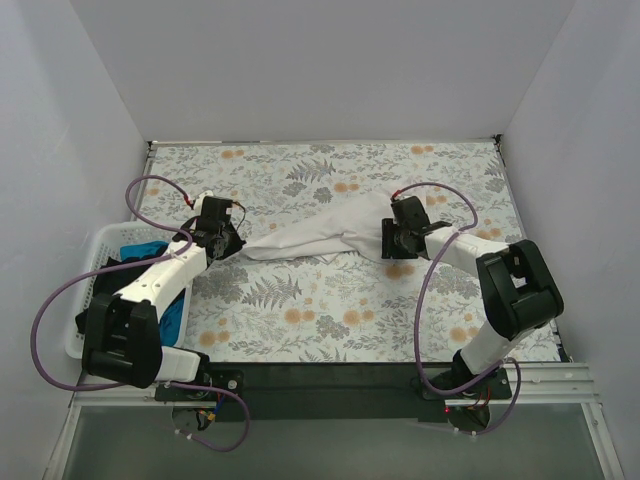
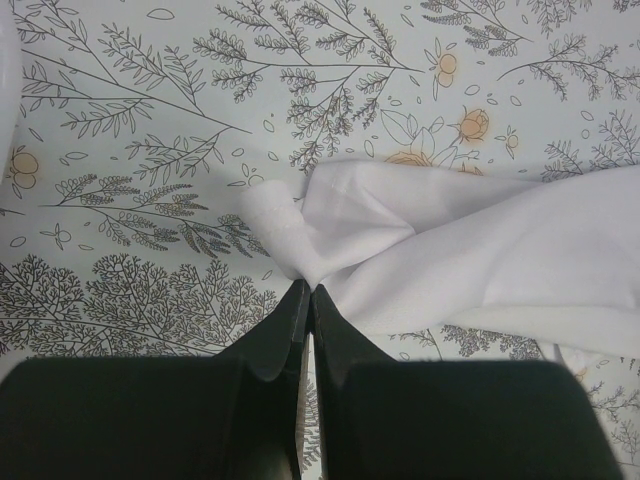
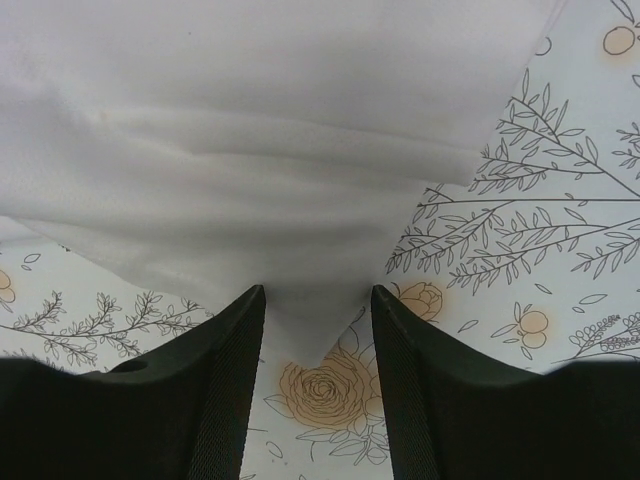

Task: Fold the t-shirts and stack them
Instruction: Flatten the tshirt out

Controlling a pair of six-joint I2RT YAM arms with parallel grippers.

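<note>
From above, the white t-shirt (image 1: 320, 238) lies bunched into a loose rope across the middle of the tabletop (image 1: 300, 320). It runs from my left tool (image 1: 232, 243) at its nine o'clock end to my right tool (image 1: 392, 240) at its three o'clock end. A blue t-shirt (image 1: 150, 247) sits in the basket (image 1: 95, 250) out at eight o'clock. This view cannot show what either tool is doing with the cloth. My left wrist camera does: that tool is closed tight on a small pinch of a white corner, and the rest of the shirt fans away toward two o'clock. My right wrist camera shows the other tool standing well open, with a tongue of cloth drooping between the fingers but not clamped. The fabric looks light, limp and quick to crease, so I judge it will sag and fold on itself wherever it is unsupported. The best hold is on a hem or shoulder corner, two layers thick, with the two grips far apart to pull it flat.
</note>
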